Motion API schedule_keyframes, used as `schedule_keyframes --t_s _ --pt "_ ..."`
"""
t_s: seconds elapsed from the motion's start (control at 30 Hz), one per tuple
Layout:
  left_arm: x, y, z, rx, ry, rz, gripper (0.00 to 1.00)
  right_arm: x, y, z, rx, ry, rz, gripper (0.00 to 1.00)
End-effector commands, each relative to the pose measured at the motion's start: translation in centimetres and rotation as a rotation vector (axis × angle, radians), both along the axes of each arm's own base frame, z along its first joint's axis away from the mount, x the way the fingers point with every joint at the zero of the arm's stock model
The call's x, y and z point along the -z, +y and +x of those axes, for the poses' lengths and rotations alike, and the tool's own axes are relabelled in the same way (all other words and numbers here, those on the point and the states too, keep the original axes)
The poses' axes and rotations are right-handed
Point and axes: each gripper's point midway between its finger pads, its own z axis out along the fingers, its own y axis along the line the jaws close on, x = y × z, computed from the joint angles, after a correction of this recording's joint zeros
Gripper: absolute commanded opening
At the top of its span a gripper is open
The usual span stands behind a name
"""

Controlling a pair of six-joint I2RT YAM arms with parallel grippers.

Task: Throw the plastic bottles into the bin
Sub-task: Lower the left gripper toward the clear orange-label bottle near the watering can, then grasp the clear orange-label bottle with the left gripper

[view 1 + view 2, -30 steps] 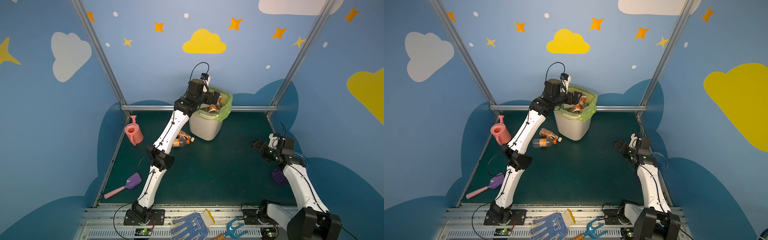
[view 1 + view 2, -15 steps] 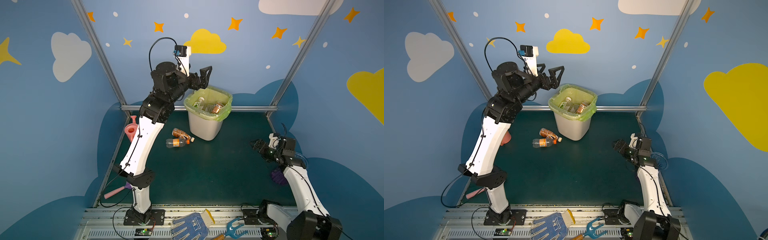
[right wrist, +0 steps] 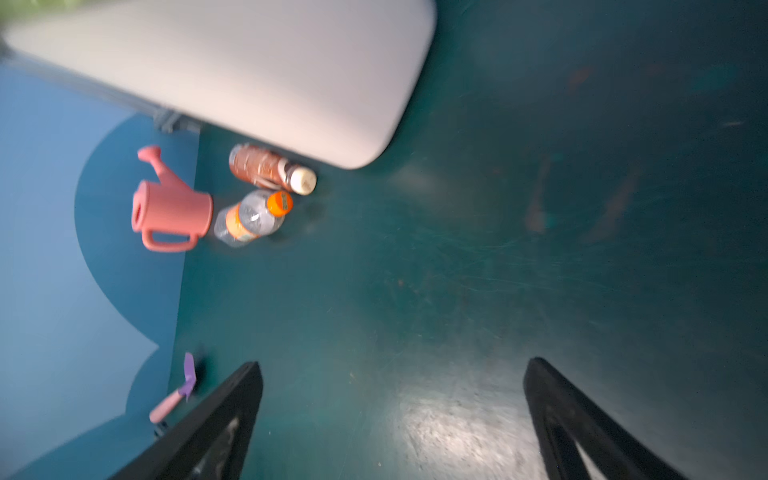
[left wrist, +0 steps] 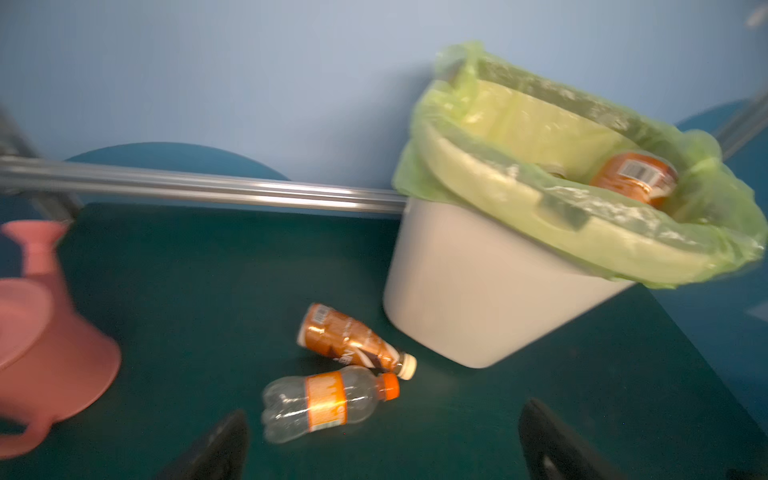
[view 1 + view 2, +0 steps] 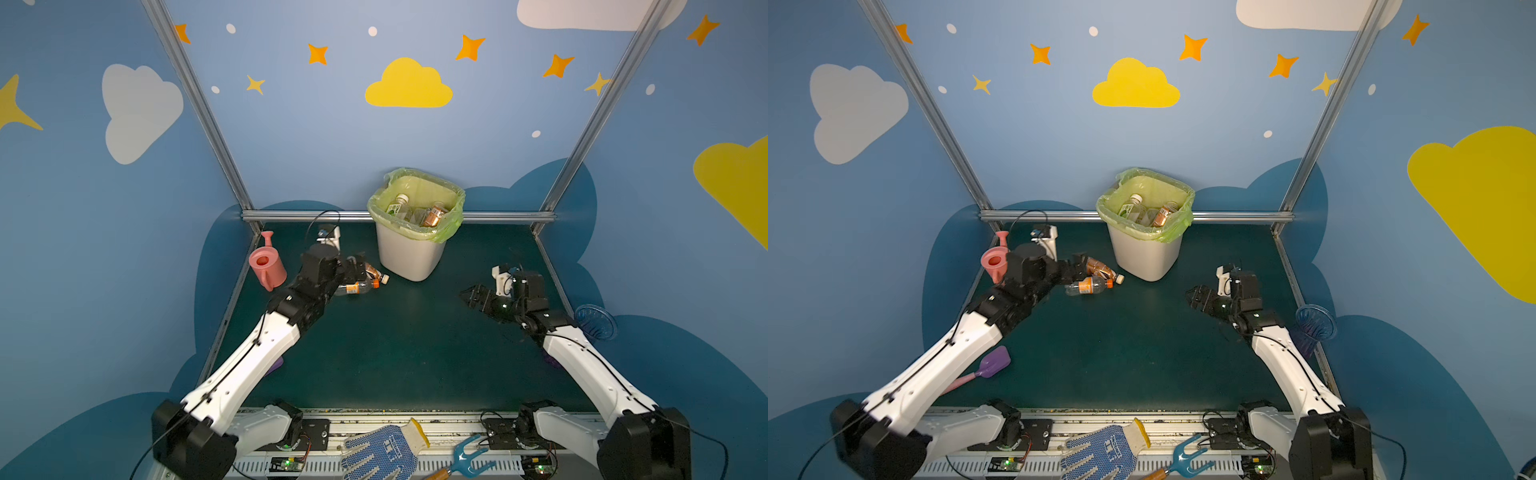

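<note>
The bin (image 5: 407,257) (image 5: 1142,257) (image 4: 469,291) (image 3: 249,62) stands at the back with its green bag; a few plastic bottles (image 5: 434,214) (image 5: 1133,205) lie inside. Two more lie on the floor left of it. One is a clear bottle with an orange label and cap (image 5: 359,286) (image 5: 1088,285) (image 4: 328,401) (image 3: 253,218). The other is a brown-labelled bottle with a white cap (image 5: 374,272) (image 5: 1100,268) (image 4: 349,340) (image 3: 266,166). My left gripper (image 5: 353,268) (image 5: 1079,262) (image 4: 384,419) hangs just short of them, open and empty. My right gripper (image 5: 467,295) (image 5: 1192,297) (image 3: 395,368) is open over bare floor on the right.
A pink watering can (image 5: 266,266) (image 5: 994,262) (image 4: 41,332) (image 3: 170,216) stands left of the two bottles, near the wall. A purple shovel (image 5: 988,365) (image 3: 183,390) lies front left. A blue cup (image 5: 594,322) sits beyond the right edge. A glove (image 5: 382,453) and rake (image 5: 465,457) lie on the front rail.
My left arm has lifted away from the bin's rim, swung high, then come down toward the two bottles. My right gripper has shifted slightly toward the middle.
</note>
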Motion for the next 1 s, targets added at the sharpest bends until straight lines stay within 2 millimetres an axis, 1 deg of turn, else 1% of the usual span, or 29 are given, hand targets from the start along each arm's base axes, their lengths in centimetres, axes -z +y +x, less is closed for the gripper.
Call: schedule_keyframes --t_s 0.0,0.07,0.13,0.2,0.3,0.37,0.43,0.5,0.6,0.8,0.83,0.87,0.97 --pt "2.4 4.7 -2.2 -0.191 0.010 -0.109 1.00 -1.5 2.5 1.9 -0.030 -0.085 -0.043 0.98" --pt "5.5 6.7 -3.5 -0.268 0.081 -0.183 1.00 -1.3 4.2 2.2 -0.066 -0.087 -0.078 0.98" --pt "8.4 7.9 -4.2 -0.330 0.168 -0.302 1.00 -0.9 5.2 2.5 -0.073 -0.075 -0.099 0.98" --pt "10.2 8.0 -3.9 -0.368 0.224 -0.420 1.00 -0.5 5.8 2.8 -0.067 -0.057 -0.090 0.98" --pt "11.9 6.8 -2.4 -0.383 0.292 -0.565 1.00 0.3 5.2 2.7 -0.027 -0.030 -0.098 0.98" --pt "12.9 6.1 -1.2 -0.411 0.335 -0.640 1.00 0.6 4.4 2.3 -0.006 -0.028 -0.124 0.98" --pt "13.8 5.6 0.1 -0.444 0.385 -0.699 1.00 0.9 3.0 1.7 0.030 -0.023 -0.161 0.98" --pt "14.6 4.9 1.1 -0.455 0.444 -0.718 1.00 1.3 1.3 1.1 0.082 -0.011 -0.207 0.98" --pt "15.7 4.5 2.2 -0.525 0.510 -0.712 1.00 1.6 -1.2 0.1 0.135 -0.011 -0.246 0.98" --pt "18.3 3.3 3.5 -0.658 0.632 -0.596 1.00 2.6 -5.5 -1.7 0.250 -0.001 -0.230 0.98" --pt "18.8 3.2 3.7 -0.678 0.644 -0.600 1.00 3.2 -6.2 -2.2 0.265 0.012 -0.226 0.98" --pt "19.5 2.9 3.8 -0.700 0.663 -0.614 1.00 3.5 -6.8 -2.5 0.283 0.015 -0.217 0.98" --pt "20.7 2.4 4.3 -0.761 0.696 -0.653 0.99 4.0 -8.3 -3.3 0.318 0.016 -0.205 0.98"
